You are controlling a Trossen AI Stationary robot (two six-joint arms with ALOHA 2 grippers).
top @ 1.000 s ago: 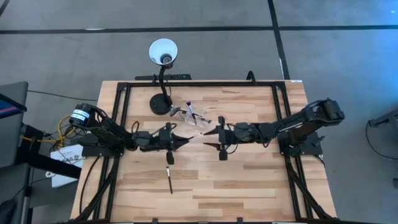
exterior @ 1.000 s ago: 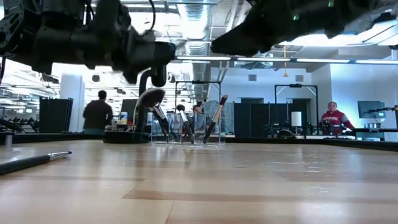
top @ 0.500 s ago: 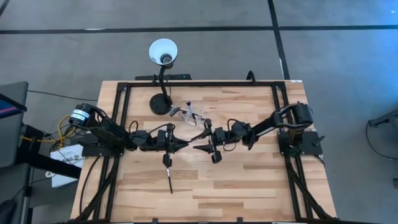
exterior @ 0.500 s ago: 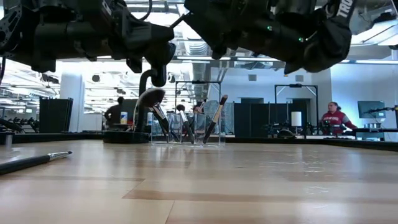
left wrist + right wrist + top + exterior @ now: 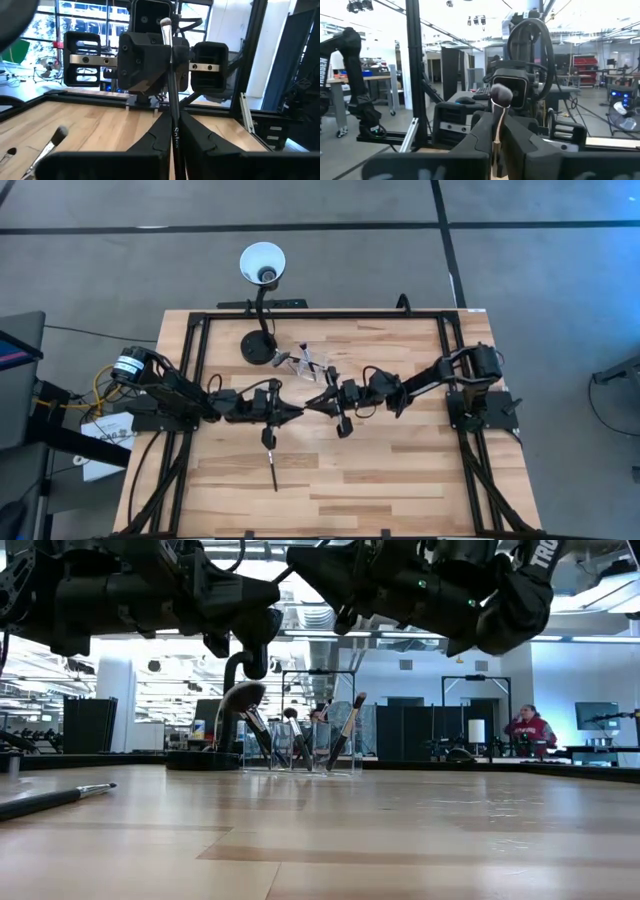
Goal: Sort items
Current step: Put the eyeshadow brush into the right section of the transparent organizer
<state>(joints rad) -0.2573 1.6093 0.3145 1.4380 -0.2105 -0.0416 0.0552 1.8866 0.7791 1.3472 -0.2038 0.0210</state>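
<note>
From the high view, both arms meet over the middle of the wooden worktop (image 5: 400, 470). The left end effector (image 5: 296, 412) and the right end effector (image 5: 312, 405) face each other, tips very near. I judge this is a handover of one brush between the arms, because both are at the same spot above the wood. One loose brush (image 5: 272, 470) lies on the worktop in front of the left arm. The clear pouch (image 5: 310, 363) sits beside the lamp (image 5: 262, 265) at the back.

In the low view, the other brushes (image 5: 300, 735) stand upright in the clear pouch, heads up, so they are kept together and out of the way. The loose brush (image 5: 50, 800) lies flat on the near left. Both arms hang above the wood. White letters on the right arm read partly "TRO".

In the left wrist view, the left end effector (image 5: 174, 136) is closed on a slim brush (image 5: 170, 85), held upright with its pale head up. The handle carries small white writing; I cannot read it surely.

In the right wrist view, the right end effector (image 5: 497, 142) is closed on a brush (image 5: 500, 97) with a round dark head. Whether it is the same brush, I cannot tell.
</note>
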